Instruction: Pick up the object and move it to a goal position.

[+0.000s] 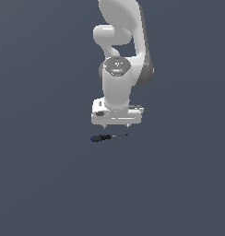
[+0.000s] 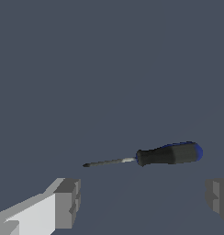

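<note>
**Still unheld: a thin tool under a wide-open gripper**

Plainly, the screwdriver (image 1: 107, 137) lay flat on the bare grey surface (image 1: 40, 184), untouched. In the exterior view its blue-capped dark handle pointed toward that view's left and its thin shaft toward the right. It sat just below the gripper (image 1: 116, 125), a little forward of it in that view. In the wrist view the screwdriver (image 2: 150, 156) showed clearly, the handle thick and the shaft tapering to a fine tip, with one grey fingertip (image 2: 68, 202) visible at each lower corner. The jaws stood wide apart with nothing between them, and the tool lay ahead of the gap, not inside it.

The risks seemed to follow from that offset and from the tool's slimness. If the hand descended without first centring over the handle, the fingers would likely close on air or clip one end and spin the tool away. The long axis appeared to run roughly along the line between the fingers, so closing without rotating could squeeze it end to end and make it skid or pop out. A grasp on the shaft would probably be too thin to hold. Stopping too high would miss the low-lying tool; going too low would jam the fingertips into the surface. No goal marker was visible in either view.
</note>
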`<action>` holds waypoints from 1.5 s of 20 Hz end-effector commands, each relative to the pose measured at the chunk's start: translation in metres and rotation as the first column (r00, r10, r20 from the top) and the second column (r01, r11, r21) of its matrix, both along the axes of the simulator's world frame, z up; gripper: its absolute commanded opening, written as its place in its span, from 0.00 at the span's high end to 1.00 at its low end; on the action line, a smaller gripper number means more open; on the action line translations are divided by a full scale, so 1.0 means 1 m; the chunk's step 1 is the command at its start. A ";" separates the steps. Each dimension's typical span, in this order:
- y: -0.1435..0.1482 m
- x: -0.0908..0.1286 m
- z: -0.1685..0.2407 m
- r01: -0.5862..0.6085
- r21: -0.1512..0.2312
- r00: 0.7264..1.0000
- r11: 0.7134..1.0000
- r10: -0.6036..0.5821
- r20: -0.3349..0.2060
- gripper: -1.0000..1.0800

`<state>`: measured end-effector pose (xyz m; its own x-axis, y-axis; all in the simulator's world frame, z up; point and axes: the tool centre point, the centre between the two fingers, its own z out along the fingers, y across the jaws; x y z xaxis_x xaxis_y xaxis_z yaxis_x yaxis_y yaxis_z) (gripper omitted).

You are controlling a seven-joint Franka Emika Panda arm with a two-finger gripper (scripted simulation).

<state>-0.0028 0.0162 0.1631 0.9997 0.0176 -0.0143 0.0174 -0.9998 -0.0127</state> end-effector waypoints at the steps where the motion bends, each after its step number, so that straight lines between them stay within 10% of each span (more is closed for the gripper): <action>1: 0.000 0.000 0.000 0.000 0.000 1.000 1.000 0.000 0.000 0.04; 17: 0.005 0.011 0.016 0.011 -0.004 0.999 1.000 -0.010 0.031 0.04; 30: 0.003 0.006 -0.005 0.238 0.007 0.971 0.971 -0.238 0.020 0.04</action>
<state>0.0037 0.0194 0.1615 0.9829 -0.1839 0.0076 -0.1838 -0.9828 -0.0179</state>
